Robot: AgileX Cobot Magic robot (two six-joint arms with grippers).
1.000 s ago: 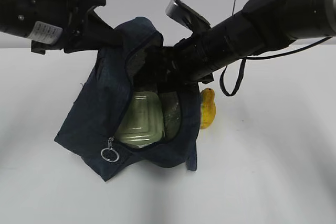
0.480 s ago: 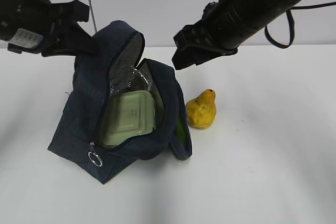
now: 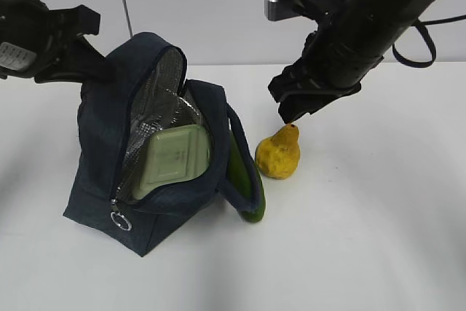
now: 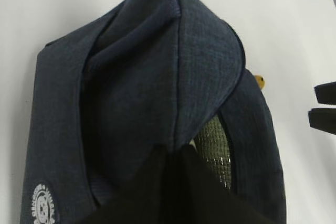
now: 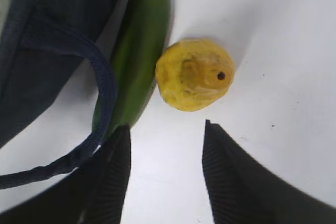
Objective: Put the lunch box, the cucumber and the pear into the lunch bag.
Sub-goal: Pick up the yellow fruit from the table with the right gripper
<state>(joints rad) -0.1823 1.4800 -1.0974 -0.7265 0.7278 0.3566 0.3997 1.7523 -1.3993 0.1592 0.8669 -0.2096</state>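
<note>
On the white counter [image 3: 378,238] the lunch bag [image 3: 102,165] stands unzipped, its flap pulled up so the silvery lining shows, with the ring pull [image 3: 121,221] hanging at the low front corner. Inside it the lunch box [image 3: 172,159] leans tilted, its pale green lid facing the opening. Outside the bag, against its right wall, lies the cucumber [image 5: 137,45]; a looped handle [image 5: 100,85] of the bag drapes across it, so part of its length is covered. Just beside the cucumber, and seemingly touching it in the right wrist view, sits the pear [image 5: 193,74], upright with its narrow top uppermost. The left tool [image 4: 170,169] comes in from the upper left and is clenched on the navy fabric at the top of the bag, holding the flap raised; the left arm stretches in level from the frame edge. The right arm slants down from the upper right, and the right tool [image 5: 167,166] hangs just above the pear with its jaws apart, released, gripping nothing, the pear lying beyond the gap between the two fingers [image 5: 231,177].
</note>
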